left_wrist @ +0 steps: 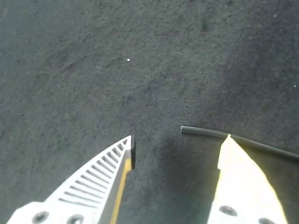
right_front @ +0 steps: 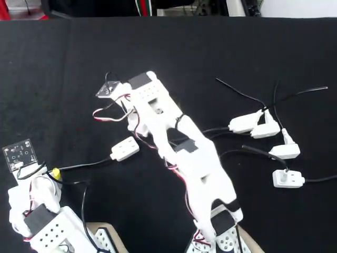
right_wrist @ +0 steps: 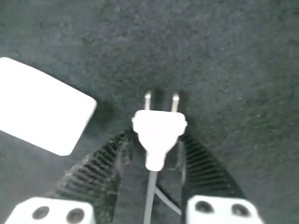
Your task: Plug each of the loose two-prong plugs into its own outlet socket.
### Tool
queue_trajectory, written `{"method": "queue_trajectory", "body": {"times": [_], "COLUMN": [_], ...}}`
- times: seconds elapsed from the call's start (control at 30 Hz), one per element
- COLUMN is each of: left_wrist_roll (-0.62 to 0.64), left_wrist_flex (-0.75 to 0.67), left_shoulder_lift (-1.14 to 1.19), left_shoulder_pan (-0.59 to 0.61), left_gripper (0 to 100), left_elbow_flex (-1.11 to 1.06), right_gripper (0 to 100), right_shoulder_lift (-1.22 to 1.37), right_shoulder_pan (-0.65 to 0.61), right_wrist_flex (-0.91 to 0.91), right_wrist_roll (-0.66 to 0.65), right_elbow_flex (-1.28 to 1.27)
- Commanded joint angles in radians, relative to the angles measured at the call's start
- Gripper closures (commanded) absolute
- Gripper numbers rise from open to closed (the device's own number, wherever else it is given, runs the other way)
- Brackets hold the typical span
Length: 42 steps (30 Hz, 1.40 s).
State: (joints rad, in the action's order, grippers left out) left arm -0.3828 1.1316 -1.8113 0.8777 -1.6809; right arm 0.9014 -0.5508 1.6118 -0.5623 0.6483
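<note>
**Currently: prongs aim past the socket, not at it**

Your right gripper (right_wrist: pixel 155 139) is closing on the two-prong plug (right_wrist: pixel 159 127). One finger stands on each side of the white body, and the plug's cable (right_wrist: pixel 149 196) trails back between them. The plug's long axis runs straight along the gripper's own axis. Both prongs (right_wrist: pixel 175 101) point outward over the black cloth (right_wrist: pixel 233 56).

The outlet socket (right_wrist: pixel 44 112) lies near the plug but clear of it, off to one side of the prong line. Its long axis is slanted against the plug's, so nothing is lined up yet. You can't see its slotted face from the right wrist view.

From above, what looks like the same socket lies just beside the right arm (right_front: pixel 179 142), on the side toward the left arm. Its black cord (right_front: pixel 84 165) runs out toward your left gripper (left_wrist: pixel 180 144). That one is spread wide and holds nothing, and a black cord's cut end lies right at one fingertip.

My read: the right arm is the nearer one and is just closing on the plug. The move turns on swinging the prong axis round to face the socket's slots. The light socket will probably slide when you push. The left gripper is placed to pin the cord if you want it steadied.
</note>
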Motion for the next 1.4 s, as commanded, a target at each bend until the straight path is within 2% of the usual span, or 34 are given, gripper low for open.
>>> {"method": "queue_trajectory", "body": {"times": [0.0, 0.13, 0.2, 0.33, 0.63, 0.77, 0.9, 1.03, 1.2, 1.37], "left_wrist_roll": [0.002, 0.002, 0.002, 0.002, 0.002, 0.002, 0.002, 0.002, -0.014, -0.028], "left_wrist_flex": [0.002, 0.002, 0.002, 0.002, 0.002, 0.002, 0.002, 0.002, 0.002, 0.003], "left_shoulder_lift": [-0.006, -0.006, -0.006, -0.006, -0.006, -0.006, -0.006, -0.006, -0.006, -0.006], "left_shoulder_pan": [-0.01, -0.01, -0.01, -0.012, -0.012, -0.012, -0.012, -0.012, -0.012, -0.013], "left_gripper": [71, 71, 71, 71, 71, 71, 71, 71, 71, 71], "left_elbow_flex": [-0.019, -0.019, -0.019, -0.019, -0.019, -0.019, -0.019, -0.019, -0.018, -0.018], "right_gripper": [98.8, 98.6, 98.6, 98.6, 98.6, 98.6, 98.5, 96.3, 85.7, 85.1], "right_shoulder_lift": [0.071, 0.068, 0.045, -0.071, -0.519, -0.671, -0.728, -0.697, -0.674, -0.754], "right_shoulder_pan": [0.006, 0.02, 0.023, 0.023, 0.127, 0.11, 0.049, -0.017, -0.028, 0.023], "right_wrist_flex": [0.115, 0.155, 0.155, 0.155, 0.153, 0.138, -0.003, -0.114, -0.121, -0.118], "right_wrist_roll": [-0.014, -0.055, -0.186, -0.425, -0.647, -0.773, -0.813, -0.841, -0.841, -0.79], "right_elbow_flex": [0.185, 0.228, 0.191, 0.024, -0.335, -0.588, -0.806, -0.918, -0.928, -0.931]}}
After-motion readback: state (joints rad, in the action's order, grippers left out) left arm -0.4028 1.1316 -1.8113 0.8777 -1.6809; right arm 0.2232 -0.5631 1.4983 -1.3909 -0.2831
